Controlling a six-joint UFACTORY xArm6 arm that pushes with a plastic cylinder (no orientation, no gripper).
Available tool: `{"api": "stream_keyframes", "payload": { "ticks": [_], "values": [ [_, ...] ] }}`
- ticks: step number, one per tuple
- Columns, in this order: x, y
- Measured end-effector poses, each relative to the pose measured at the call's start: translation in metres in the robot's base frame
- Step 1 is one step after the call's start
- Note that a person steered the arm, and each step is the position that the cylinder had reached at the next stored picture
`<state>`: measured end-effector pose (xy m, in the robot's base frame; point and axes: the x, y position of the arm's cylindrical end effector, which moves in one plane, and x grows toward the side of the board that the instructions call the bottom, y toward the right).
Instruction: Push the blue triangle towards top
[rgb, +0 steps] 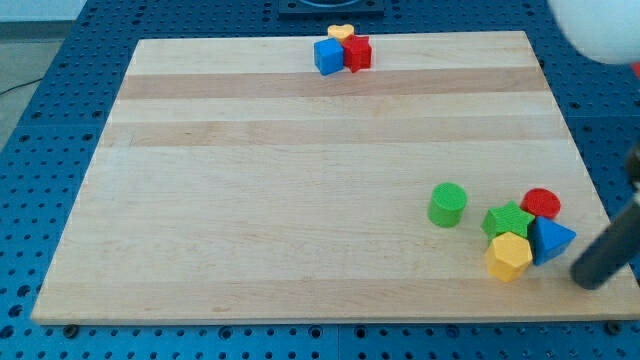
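Observation:
The blue triangle (551, 240) lies near the board's lower right corner. It touches a yellow hexagon (509, 256) on its left, a green star (508, 220) at its upper left and a red cylinder (541, 204) above it. My tip (592, 279) is at the end of the dark rod coming in from the view's right. It stands just right of and slightly below the blue triangle, a small gap apart.
A green cylinder (447, 204) stands left of the cluster. At the board's top edge a blue cube (327, 56), a red block (358, 52) and a yellow heart (341, 33) sit together. The wooden board (300, 180) lies on a blue perforated table.

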<state>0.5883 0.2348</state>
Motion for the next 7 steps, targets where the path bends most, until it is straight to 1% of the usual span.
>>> {"api": "stream_keyframes", "payload": {
  "ticks": [1,4,7],
  "values": [
    [-0.015,-0.015],
    [-0.059,-0.025],
    [-0.116,-0.071]
  ]
}}
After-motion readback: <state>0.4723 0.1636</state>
